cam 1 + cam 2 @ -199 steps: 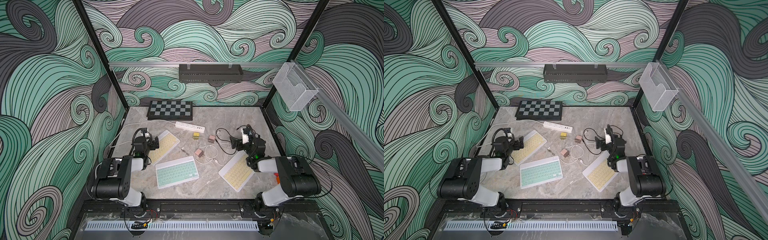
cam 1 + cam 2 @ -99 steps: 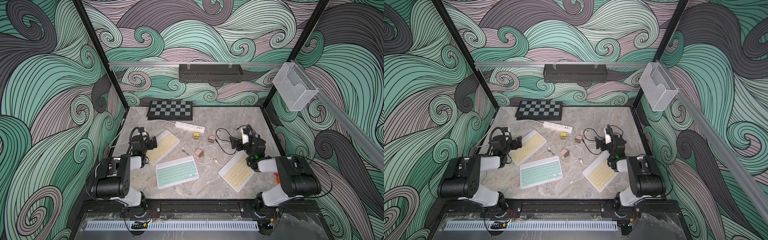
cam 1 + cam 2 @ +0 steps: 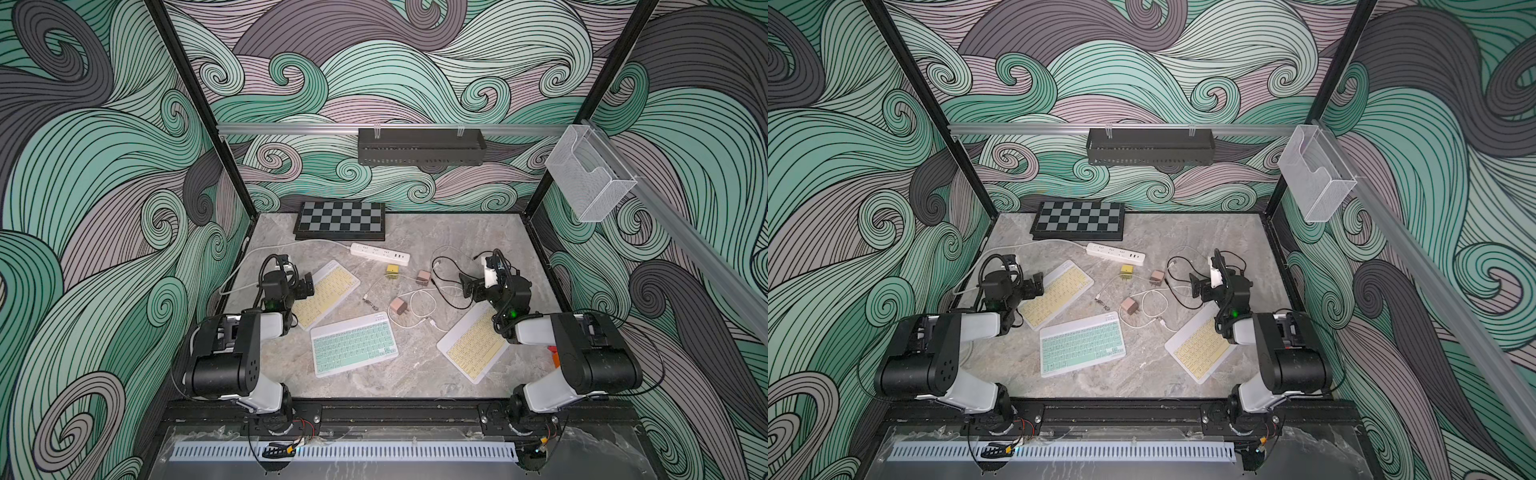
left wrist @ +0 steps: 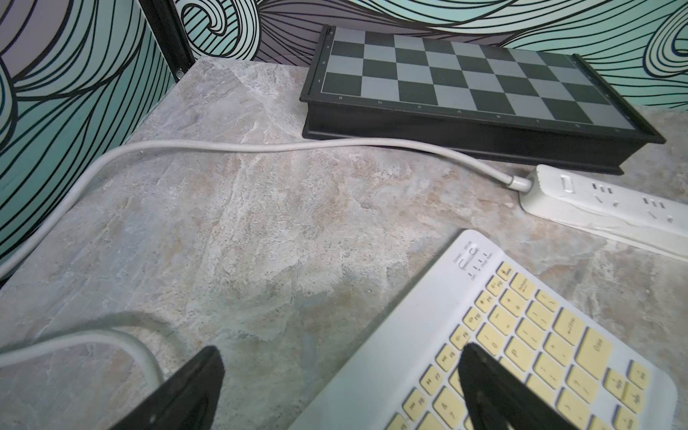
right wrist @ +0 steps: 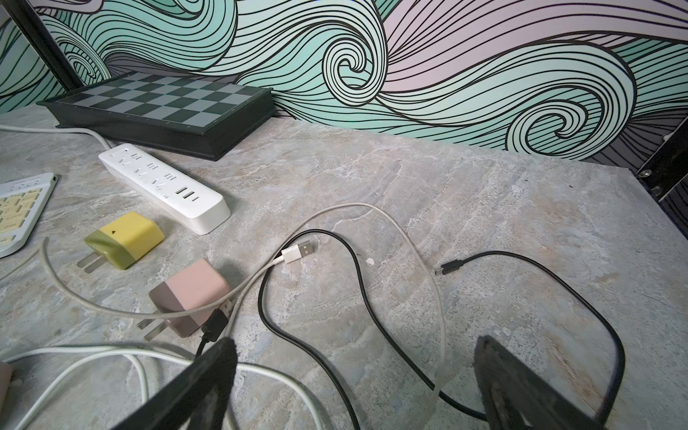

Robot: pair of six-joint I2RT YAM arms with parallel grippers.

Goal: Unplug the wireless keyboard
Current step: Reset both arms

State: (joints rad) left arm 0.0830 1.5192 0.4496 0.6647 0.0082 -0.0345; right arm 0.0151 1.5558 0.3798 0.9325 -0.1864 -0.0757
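Observation:
Three small keyboards lie on the marble table: a yellow-keyed one (image 3: 328, 293) at the left, a green-keyed one (image 3: 353, 343) in the middle and a yellow-keyed one (image 3: 473, 347) at the right. I cannot tell which of them has a cable plugged in. My left gripper (image 3: 297, 276) is open over the left keyboard's (image 4: 521, 335) outer edge, one finger above the keys and one above the table. My right gripper (image 3: 478, 274) is open above loose black cable (image 5: 357, 283) and white cable (image 5: 409, 231), holding nothing.
A white power strip (image 3: 380, 253) and a folded chessboard (image 3: 340, 220) lie at the back. A yellow charger (image 5: 124, 238) and a pink charger (image 5: 191, 294) sit among the cables; another pink charger (image 3: 399, 306) lies near the green keyboard. The strip's thick white cord (image 4: 223, 147) runs left.
The left wrist has shifted a little beside the left keyboard. The right arm has not moved. Both grippers stay open.

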